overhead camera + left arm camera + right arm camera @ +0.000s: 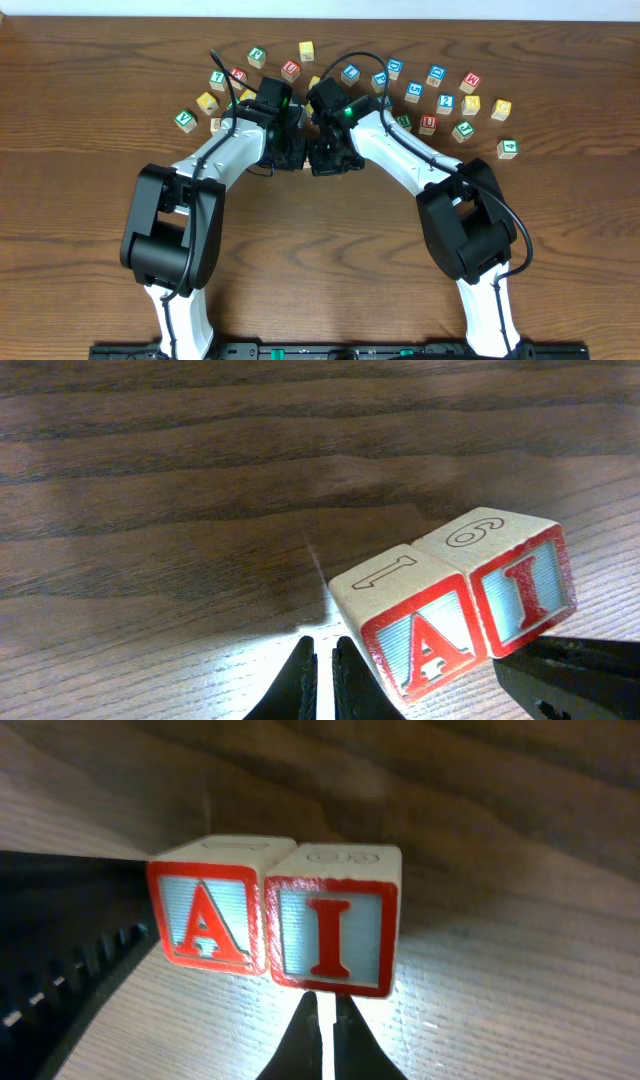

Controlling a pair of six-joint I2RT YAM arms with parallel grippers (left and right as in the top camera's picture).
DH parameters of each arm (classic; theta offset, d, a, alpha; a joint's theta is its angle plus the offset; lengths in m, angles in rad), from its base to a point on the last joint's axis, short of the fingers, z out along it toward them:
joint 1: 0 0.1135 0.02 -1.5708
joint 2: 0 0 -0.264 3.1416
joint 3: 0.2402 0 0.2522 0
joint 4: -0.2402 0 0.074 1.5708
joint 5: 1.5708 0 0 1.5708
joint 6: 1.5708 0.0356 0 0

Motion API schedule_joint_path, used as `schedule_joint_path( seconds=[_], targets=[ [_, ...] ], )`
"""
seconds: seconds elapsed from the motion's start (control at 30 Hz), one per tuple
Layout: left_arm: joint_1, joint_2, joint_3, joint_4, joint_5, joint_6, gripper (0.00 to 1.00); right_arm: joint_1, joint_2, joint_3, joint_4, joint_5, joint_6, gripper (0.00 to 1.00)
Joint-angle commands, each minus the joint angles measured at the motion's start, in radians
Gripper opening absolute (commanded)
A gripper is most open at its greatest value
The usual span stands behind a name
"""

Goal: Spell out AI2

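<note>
The cube with the red-framed "A" [425, 645] and the cube with the red "I" [525, 595] stand side by side and touching on the wooden table, reading "AI" in the right wrist view, A [205, 915] left of I [330, 935]. My left gripper [323, 680] is shut and empty, its right finger against the A cube's left side. My right gripper [323, 1040] is shut and empty, its tips at the I cube's front face. In the overhead view both grippers, left [297, 155] and right [322, 158], meet at mid-table and hide the pair. I cannot tell which blue cube is the "2".
Several loose letter cubes lie in an arc at the back of the table, from a green one [185, 121] on the left to a green one [508, 148] on the right. Several blue cubes, such as one [445, 102], sit at the back right.
</note>
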Motion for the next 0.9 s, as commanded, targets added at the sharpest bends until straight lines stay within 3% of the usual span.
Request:
schedule_joint_path(
  seconds=[0.0,0.4,0.87],
  targets=[
    [0.000,0.005,-0.008,-0.004,0.005,0.018,0.08,0.000,-0.019,-0.006,-0.022,-0.002,-0.015,0.01],
    [0.000,0.005,-0.008,-0.006,0.005,0.017,0.08,-0.112,-0.080,-0.006,0.008,0.034,-0.016,0.02],
    [0.000,0.005,-0.008,-0.006,0.006,-0.044,0.08,-0.122,-0.019,-0.019,0.119,-0.052,-0.018,0.02]
  ],
)
